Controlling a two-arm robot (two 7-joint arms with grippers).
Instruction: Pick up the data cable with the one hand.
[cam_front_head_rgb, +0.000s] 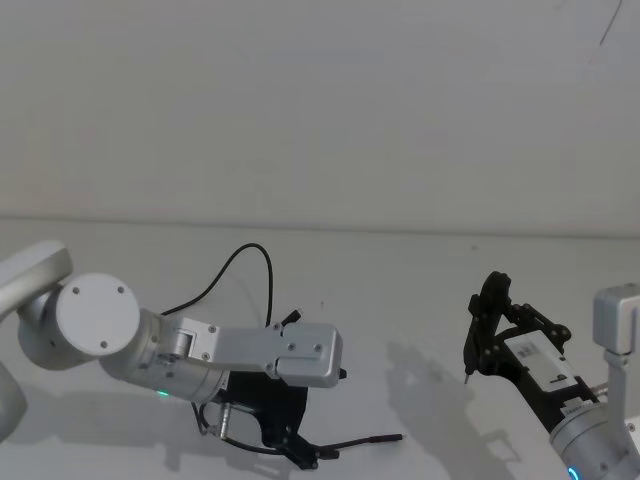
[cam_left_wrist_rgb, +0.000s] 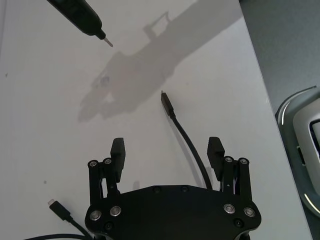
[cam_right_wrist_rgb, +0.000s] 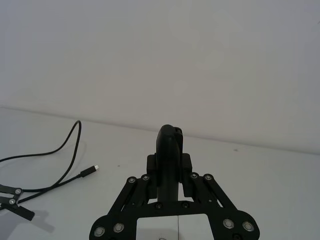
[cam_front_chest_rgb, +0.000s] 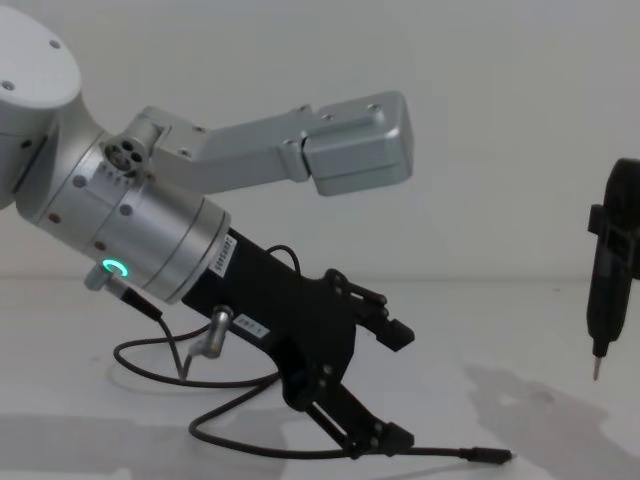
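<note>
The data cable is a thin black cord looping over the white table, with one plug lying near the front. My left gripper hangs open just above that end. The cord runs between the fingers, close to one of them, untouched. From the side, the left gripper tilts downward with its lower finger by the cable. The other plug lies free. My right gripper is shut on a dark pointed tool held upright at the right.
The white table meets a plain wall behind it. The tool's metal tip hovers above the table beyond the cable's plug. A grey-and-white part of the robot lies beside the table edge.
</note>
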